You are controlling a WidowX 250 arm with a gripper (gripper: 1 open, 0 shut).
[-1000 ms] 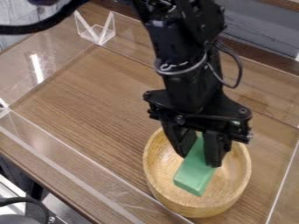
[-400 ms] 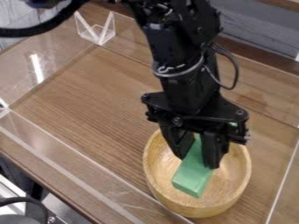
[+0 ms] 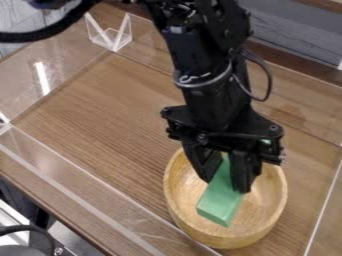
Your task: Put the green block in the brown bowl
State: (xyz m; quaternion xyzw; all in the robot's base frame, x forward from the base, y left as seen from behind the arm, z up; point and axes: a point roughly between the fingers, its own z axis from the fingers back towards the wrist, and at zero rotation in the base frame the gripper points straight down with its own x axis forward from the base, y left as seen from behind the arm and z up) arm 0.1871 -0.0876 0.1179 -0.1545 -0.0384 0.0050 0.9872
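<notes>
The table (image 3: 94, 130) spreads out behind and to one side of the tool (image 3: 230, 170). Beneath the tool is the round, pale wooden bowl (image 3: 190, 222). The green block (image 3: 219, 200) slants down from between the tool's fingers, its lower part within the bowl's rim. The tool is closed on the block's upper end. Over the last second almost nothing has moved: block and tool are where they were, so the carrying seems finished and only the release remains.
</notes>
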